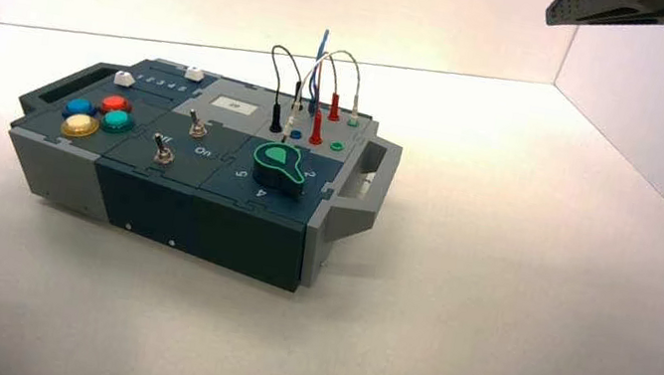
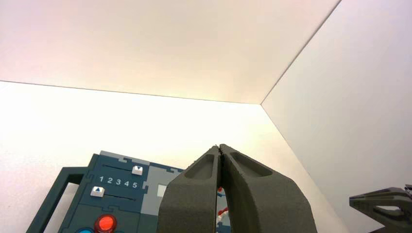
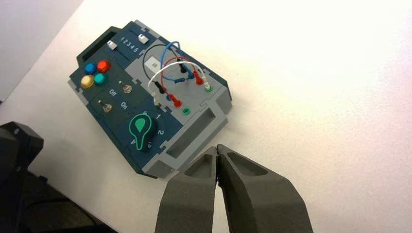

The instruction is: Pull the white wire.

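high view: the white wire (image 1: 343, 51) arches above the box (image 1: 211, 224), between one and two o'clock from its centre, one plug at a green socket (image 1: 352, 122). the right tool (image 1: 628, 7), clenched, hangs toward two o'clock; the left tool (image 2: 219, 150), clenched, appears in its wrist view.

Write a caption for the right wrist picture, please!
White wire arches over the box; shut right gripper waits.
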{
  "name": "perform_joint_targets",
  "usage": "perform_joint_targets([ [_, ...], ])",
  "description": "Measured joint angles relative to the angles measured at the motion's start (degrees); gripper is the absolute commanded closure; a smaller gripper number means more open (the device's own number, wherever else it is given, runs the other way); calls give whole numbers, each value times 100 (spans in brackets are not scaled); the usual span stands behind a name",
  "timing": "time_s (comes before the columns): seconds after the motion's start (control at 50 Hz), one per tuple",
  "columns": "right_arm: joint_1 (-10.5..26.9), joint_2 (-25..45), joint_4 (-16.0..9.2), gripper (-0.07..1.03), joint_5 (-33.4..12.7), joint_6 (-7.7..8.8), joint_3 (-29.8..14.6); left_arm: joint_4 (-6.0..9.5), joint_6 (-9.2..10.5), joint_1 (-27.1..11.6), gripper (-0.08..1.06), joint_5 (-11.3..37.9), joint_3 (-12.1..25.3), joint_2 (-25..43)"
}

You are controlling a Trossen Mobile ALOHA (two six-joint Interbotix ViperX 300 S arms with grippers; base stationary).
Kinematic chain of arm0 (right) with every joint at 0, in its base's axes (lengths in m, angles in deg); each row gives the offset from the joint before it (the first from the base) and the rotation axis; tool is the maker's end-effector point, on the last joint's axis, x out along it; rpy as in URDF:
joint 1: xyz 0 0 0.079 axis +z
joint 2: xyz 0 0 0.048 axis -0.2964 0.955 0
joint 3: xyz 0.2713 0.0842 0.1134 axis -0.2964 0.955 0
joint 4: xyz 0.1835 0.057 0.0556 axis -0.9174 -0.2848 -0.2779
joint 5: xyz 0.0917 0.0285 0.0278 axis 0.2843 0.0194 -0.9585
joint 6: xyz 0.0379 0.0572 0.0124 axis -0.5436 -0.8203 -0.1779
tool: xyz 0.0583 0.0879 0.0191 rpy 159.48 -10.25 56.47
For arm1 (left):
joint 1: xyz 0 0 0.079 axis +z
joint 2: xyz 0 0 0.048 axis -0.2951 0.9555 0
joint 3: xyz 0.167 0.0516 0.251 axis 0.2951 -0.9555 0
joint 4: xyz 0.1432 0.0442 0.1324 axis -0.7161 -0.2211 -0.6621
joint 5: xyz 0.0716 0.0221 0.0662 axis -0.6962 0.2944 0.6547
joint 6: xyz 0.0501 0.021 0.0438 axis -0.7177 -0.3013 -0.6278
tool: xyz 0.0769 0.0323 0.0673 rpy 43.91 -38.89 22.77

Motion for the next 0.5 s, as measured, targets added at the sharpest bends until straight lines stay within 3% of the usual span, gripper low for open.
perform_joint_targets([
  [0.34,281,18,18,98,-9,9,0,9,0,0,101,0,53,-62],
  [0.5,387,26,26,87,105,9,-9,105,9,-9,101,53,105,-220],
])
